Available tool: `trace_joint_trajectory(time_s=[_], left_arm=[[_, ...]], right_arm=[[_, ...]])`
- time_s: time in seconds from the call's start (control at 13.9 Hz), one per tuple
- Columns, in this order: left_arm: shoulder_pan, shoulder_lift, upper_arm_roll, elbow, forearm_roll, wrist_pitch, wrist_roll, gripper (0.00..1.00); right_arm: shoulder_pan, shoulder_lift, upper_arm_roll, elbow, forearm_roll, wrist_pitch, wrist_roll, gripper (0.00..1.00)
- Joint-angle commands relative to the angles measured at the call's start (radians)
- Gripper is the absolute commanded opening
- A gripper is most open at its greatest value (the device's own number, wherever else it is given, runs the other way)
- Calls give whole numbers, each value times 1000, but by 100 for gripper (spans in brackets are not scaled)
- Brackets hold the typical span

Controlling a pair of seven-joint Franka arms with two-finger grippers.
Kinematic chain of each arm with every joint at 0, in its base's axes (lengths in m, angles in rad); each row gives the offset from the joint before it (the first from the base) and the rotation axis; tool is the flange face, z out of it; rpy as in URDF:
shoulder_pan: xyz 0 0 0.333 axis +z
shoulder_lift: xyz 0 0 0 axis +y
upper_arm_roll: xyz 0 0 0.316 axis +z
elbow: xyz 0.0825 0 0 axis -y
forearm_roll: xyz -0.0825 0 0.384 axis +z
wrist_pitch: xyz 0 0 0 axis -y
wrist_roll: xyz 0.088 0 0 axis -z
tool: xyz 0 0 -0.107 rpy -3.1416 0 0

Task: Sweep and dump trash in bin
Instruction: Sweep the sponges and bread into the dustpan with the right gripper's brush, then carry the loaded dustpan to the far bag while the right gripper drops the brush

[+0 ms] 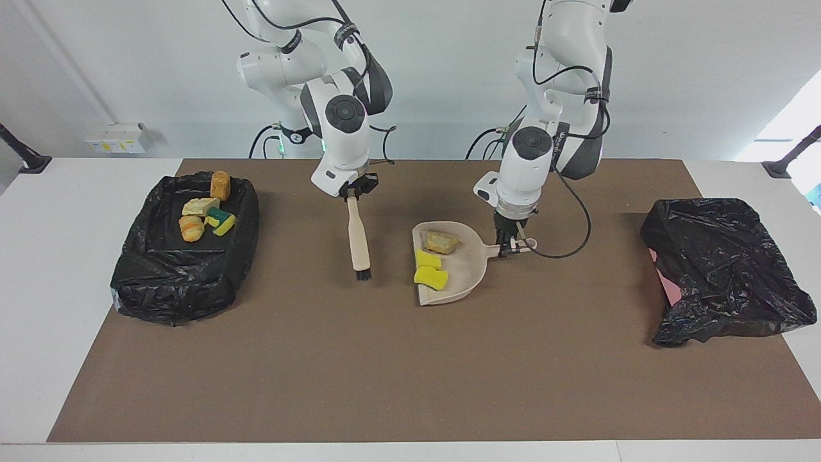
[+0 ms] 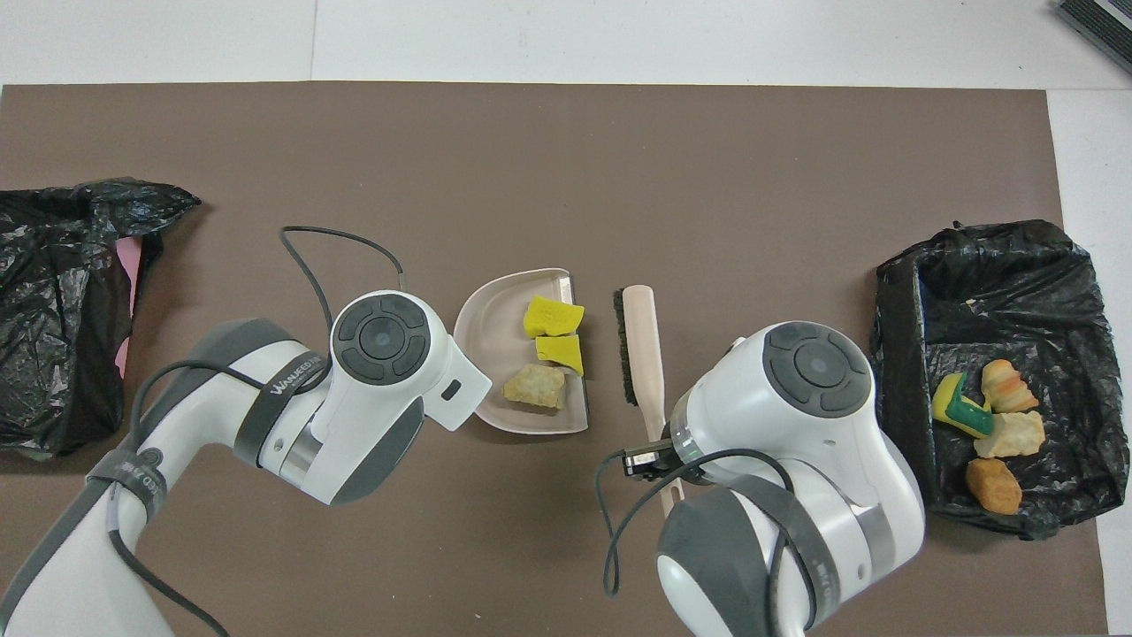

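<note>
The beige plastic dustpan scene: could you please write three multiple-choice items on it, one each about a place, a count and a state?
1. Where is the beige plastic dustpan?
A. in the lined bin
B. above the brown mat, between the two black bags
C. on the white table edge

2. How many scraps lie in the dustpan?
A. one
B. three
C. five

3. What does the right tool hold?
A. the wooden-handled brush
B. a sponge
C. nothing

Answers: 1 B, it is held up above the mat. 2 B, two yellow sponge pieces plus one tan crumbly chunk. 3 A, its fingers clamp the brush handle's top; the left tool grips the dustpan's handle.
</note>
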Motion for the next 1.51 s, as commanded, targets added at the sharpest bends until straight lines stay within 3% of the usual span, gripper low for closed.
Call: trace_joint_trajectory(time_s=[0.0, 0.14, 0.29, 0.5, 0.72, 1.08, 1.44], left_arm=[[65, 20, -3, 50, -34, -9, 79, 0], [114, 20, -4, 72, -69, -45, 143, 0], [157, 23, -3, 144, -133, -130, 238, 0], [241, 23, -3, 225, -138, -243, 307, 0], [327, 20, 0, 317, -132, -360, 385, 0], [500, 19, 6, 420, -101, -475, 536, 0], [657, 20, 9, 436, -14, -451, 723, 0]], right_arm=[[35, -21, 17, -60, -13, 48, 142, 0], [111, -63, 15, -100, 17, 40, 248, 0], [171, -106, 18, -146, 153, 57, 276, 0], [260, -130, 20, -175, 263, 121, 298, 0], [344, -122, 20, -255, 268, 247, 371, 0], [354, -122, 20, -267, 268, 241, 422, 0], [352, -114, 20, -267, 280, 247, 420, 0]])
